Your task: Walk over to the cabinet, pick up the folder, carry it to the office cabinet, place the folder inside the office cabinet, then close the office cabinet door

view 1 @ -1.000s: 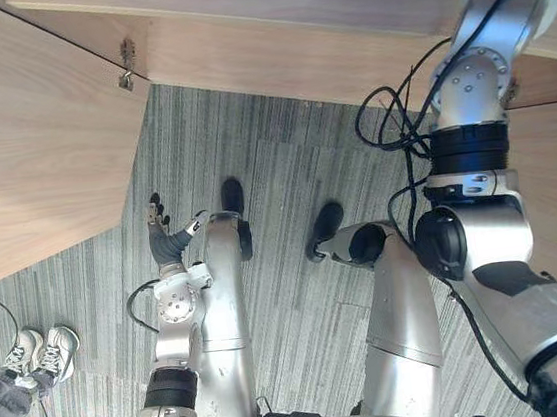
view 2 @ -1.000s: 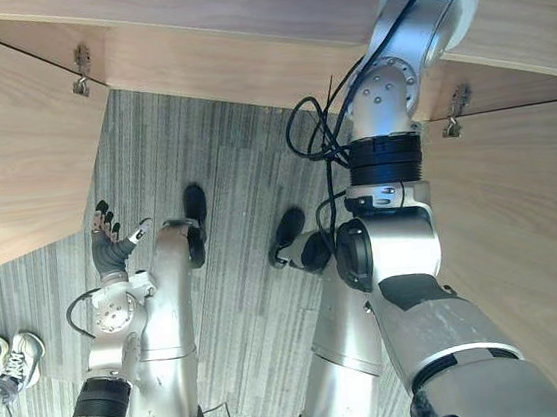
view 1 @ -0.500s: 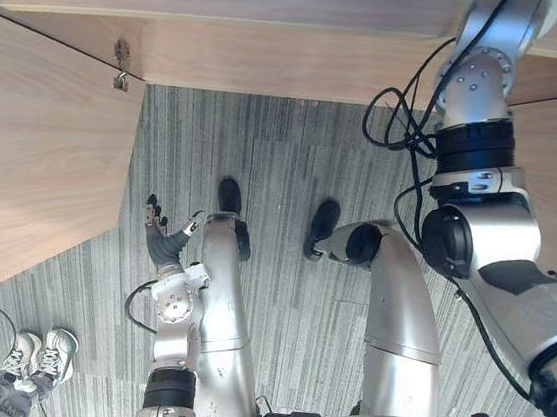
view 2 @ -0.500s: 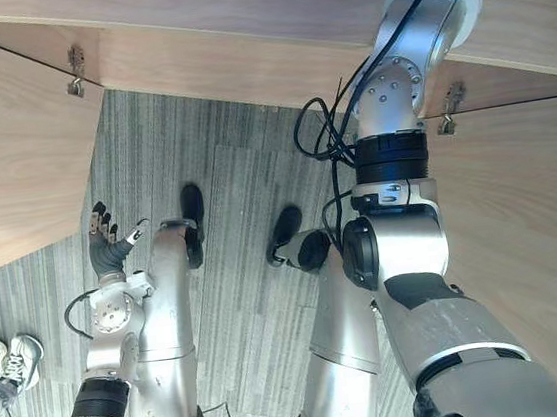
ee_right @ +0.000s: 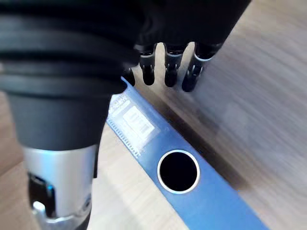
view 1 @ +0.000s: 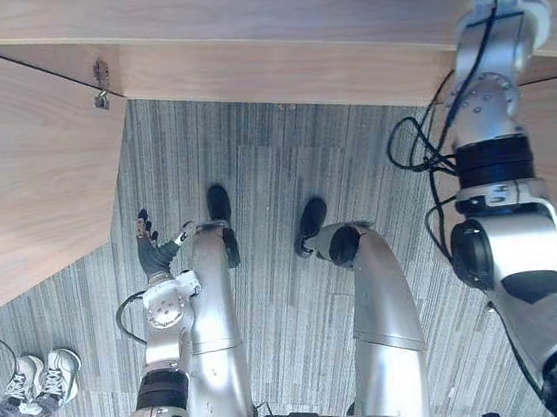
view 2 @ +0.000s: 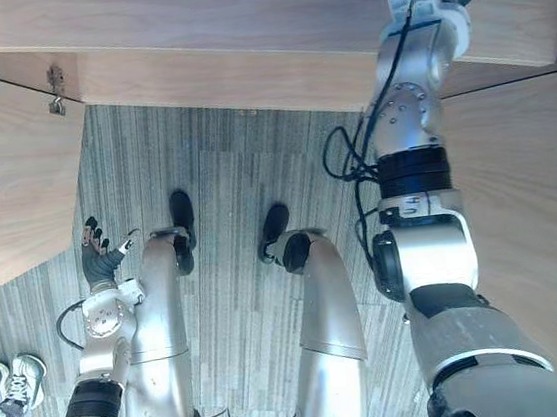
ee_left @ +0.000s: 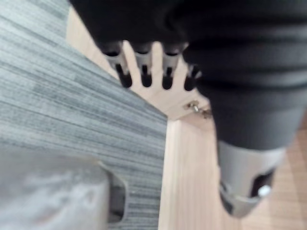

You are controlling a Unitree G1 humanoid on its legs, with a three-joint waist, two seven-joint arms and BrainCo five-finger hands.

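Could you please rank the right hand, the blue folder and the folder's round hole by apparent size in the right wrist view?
1. right hand, though nearness to the camera inflates it
2. blue folder
3. round hole

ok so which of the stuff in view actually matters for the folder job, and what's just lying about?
Job:
blue folder
right hand, close over the folder
wooden cabinet
hinged door panel

Just there:
person's shoes
grey carpet
left hand, hanging idle at the robot's side
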